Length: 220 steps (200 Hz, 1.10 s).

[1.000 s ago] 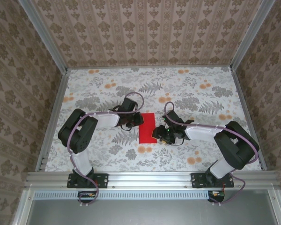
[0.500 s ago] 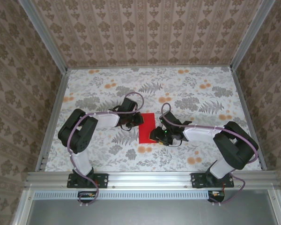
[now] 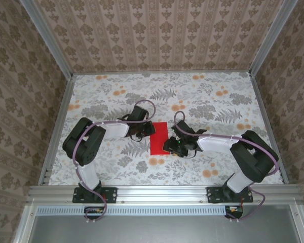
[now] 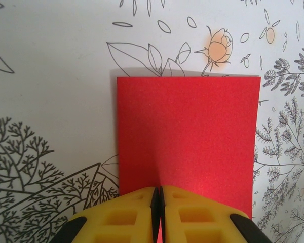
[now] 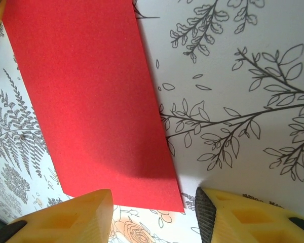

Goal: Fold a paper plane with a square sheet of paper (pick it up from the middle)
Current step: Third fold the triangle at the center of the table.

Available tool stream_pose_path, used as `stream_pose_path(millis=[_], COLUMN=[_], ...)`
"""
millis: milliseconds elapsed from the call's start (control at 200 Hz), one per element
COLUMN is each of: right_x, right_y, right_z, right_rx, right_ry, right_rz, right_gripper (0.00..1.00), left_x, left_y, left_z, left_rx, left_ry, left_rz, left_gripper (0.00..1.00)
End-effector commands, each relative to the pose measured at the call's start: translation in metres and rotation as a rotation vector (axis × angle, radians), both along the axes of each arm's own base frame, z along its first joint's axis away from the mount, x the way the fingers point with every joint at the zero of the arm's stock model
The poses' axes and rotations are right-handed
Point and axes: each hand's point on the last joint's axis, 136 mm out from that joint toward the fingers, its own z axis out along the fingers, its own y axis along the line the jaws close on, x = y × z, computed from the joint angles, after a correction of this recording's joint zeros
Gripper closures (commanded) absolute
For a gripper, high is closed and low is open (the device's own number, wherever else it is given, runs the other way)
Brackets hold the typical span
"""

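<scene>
Red paper (image 4: 187,131) flat on bench (image 4: 50,101). Left tool (image 4: 158,192) pressed together at its 9 o'clock edge. Right tool (image 5: 153,198) spread at 4 o'clock.

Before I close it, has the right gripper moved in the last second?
Yes. The right gripper slid left, closer to the near right corner of the red sheet.

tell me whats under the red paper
The red paper lies on the floral table, whose print runs up to its edges. Whatever sits directly beneath is covered; the shut left fingers hide part of its left edge.
</scene>
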Motion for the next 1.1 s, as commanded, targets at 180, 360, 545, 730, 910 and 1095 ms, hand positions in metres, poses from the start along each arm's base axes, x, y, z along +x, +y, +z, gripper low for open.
stream_pose_path(millis=[180,360,545,730,910,1095], right_x=[0.008,0.013,0.016,0.023,0.031,0.033], right_y=[0.033,0.039,0.035,0.031,0.018,0.015], right_z=[0.011,0.018,0.027,0.04,0.043,0.038], right_rx=[0.11,0.148,0.192,0.237,0.246,0.262], right_ry=[-0.01,-0.037,-0.094,-0.162,-0.2,-0.184], right_rz=[0.036,0.025,-0.016,-0.046,-0.083,-0.104], right_gripper=[0.53,0.53,0.52,0.52,0.52,0.52], left_x=[-0.025,-0.026,-0.027,-0.027,-0.027,-0.027], left_y=[0.038,0.039,0.041,0.04,0.04,0.04], left_z=[-0.044,-0.045,-0.045,-0.046,-0.046,-0.046], left_rx=[0.141,0.142,0.142,0.136,0.134,0.132], left_ry=[0.12,0.122,0.121,0.123,0.122,0.123], left_rz=[0.065,0.069,0.07,0.065,0.062,0.064], left_gripper=[0.86,0.86,0.86,0.86,0.86,0.86])
